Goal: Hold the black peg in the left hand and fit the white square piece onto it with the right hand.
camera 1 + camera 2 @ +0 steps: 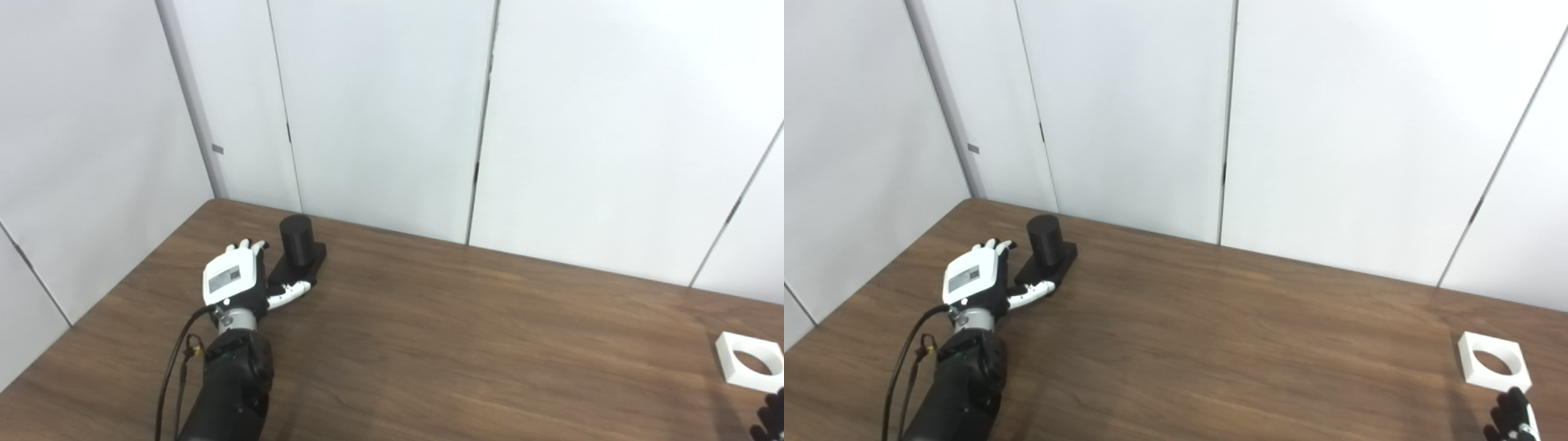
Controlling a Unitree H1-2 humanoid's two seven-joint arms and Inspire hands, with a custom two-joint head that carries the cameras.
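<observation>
Risk: left hand (236,278), spread and empty beside black peg (297,240), may topple it; right hand (1513,419) near white square piece (1493,361), grip unclear.

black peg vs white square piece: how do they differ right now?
The black peg is a dark upright cylinder on a flat base; the white square piece is a flat frame with a round hole. The peg sits far left with the open left hand beside it; the white piece lies far right, just beyond the right hand, whose state is unclear. Both rest on the table, ungrasped.
</observation>
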